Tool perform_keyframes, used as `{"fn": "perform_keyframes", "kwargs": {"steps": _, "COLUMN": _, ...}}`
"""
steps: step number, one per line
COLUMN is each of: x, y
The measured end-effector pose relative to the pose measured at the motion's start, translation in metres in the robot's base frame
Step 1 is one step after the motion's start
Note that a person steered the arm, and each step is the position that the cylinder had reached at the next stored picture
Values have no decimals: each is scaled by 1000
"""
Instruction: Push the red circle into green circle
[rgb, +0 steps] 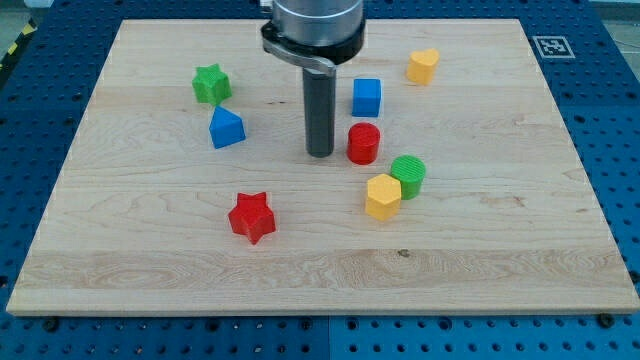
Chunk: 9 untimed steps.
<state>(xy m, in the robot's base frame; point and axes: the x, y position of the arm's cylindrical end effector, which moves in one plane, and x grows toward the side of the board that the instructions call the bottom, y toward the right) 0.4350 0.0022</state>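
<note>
The red circle (364, 143) stands near the middle of the wooden board. The green circle (408, 175) lies a short way below and to the right of it, with a small gap between them. My tip (320, 154) rests on the board just to the left of the red circle, close to it but apart. The dark rod rises from the tip to the arm's flange at the view's top.
A yellow hexagon (383, 196) touches the green circle's lower left. A blue cube (367, 97) sits just above the red circle. A yellow block (423, 66), a green star (211, 84), a blue block (227, 128) and a red star (251, 216) lie around. The wooden board (500, 270) rests on a blue perforated table.
</note>
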Motion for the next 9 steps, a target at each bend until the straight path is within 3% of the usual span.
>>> {"fn": "perform_keyframes", "kwargs": {"steps": 2, "x": -13, "y": 28}}
{"fn": "perform_keyframes", "kwargs": {"steps": 3, "x": -18, "y": 0}}
{"fn": "perform_keyframes", "kwargs": {"steps": 5, "x": 14, "y": -3}}
{"fn": "perform_keyframes", "kwargs": {"steps": 9, "x": 9, "y": 58}}
